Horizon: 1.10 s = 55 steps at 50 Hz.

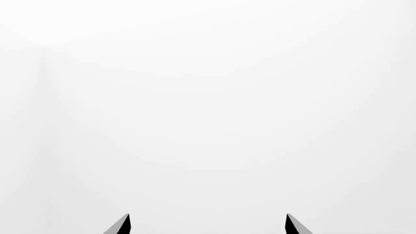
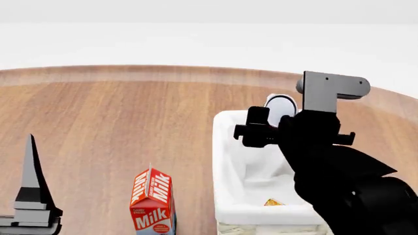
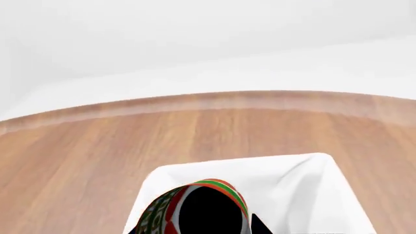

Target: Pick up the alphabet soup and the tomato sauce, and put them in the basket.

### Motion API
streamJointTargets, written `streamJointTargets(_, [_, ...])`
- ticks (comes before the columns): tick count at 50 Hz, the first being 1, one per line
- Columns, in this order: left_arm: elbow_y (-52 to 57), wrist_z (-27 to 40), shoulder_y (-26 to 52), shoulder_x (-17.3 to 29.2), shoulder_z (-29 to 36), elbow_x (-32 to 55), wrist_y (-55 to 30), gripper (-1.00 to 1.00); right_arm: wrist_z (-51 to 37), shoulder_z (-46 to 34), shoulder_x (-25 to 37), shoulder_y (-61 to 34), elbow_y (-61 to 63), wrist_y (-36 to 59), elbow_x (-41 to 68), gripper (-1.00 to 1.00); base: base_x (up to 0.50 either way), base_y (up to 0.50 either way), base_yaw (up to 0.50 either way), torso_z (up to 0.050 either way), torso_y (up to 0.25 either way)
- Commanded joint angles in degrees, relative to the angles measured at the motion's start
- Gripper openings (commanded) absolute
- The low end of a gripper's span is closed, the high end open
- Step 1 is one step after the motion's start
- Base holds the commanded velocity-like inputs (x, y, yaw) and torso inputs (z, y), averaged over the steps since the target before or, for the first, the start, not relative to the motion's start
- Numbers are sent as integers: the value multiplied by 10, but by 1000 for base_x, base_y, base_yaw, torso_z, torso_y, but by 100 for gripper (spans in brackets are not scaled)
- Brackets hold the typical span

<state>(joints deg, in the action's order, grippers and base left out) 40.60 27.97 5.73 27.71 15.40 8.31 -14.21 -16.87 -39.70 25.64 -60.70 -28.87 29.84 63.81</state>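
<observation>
Your right arm (image 2: 339, 166) covers much of the basket (image 2: 225, 161), whose near wall the head view's lower edge cuts off. Only a silvery end of the tomato sauce (image 2: 281, 105) shows past the right gripper (image 2: 261, 128). The milk carton (image 2: 152, 205) loses its base there too. Inside the basket, a yellow-orange scrap (image 2: 273, 202) is too small to identify.

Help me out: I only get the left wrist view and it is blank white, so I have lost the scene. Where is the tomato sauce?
Observer: The right claw holds the tomato sauce over the basket.
Operator: Is the soup in there yet?
Observer: A yellow-orange scrap shows on the basket's floor; too little is visible to tell what it is.
Operator: And where is my left arm?
Observer: In the head view the left claw points up, left of a milk carton.
</observation>
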Motion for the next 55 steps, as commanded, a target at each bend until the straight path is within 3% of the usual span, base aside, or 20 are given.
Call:
streamJointTargets(1, [-2, 0, 1, 0, 3, 0, 0, 100, 88, -23, -78, -40, -220, -64, -75, -100, 0, 0, 0, 0, 0])
streamJointTargets(9, [0, 1, 4, -1, 6, -2, -3, 100, 150, -35, -136, -69, -396, -129, -110, -100, 0, 0, 0, 0, 0])
streamJointTargets(17, [4, 2, 2, 1, 4, 0, -2, 100, 168, -43, -163, -75, -454, -152, -127, -100, 0, 0, 0, 0, 0])
streamJointTargets(55, [1, 5, 1, 5, 4, 4, -1, 100, 156, -19, -153, -60, -412, -127, -142, -100, 0, 0, 0, 0, 0])
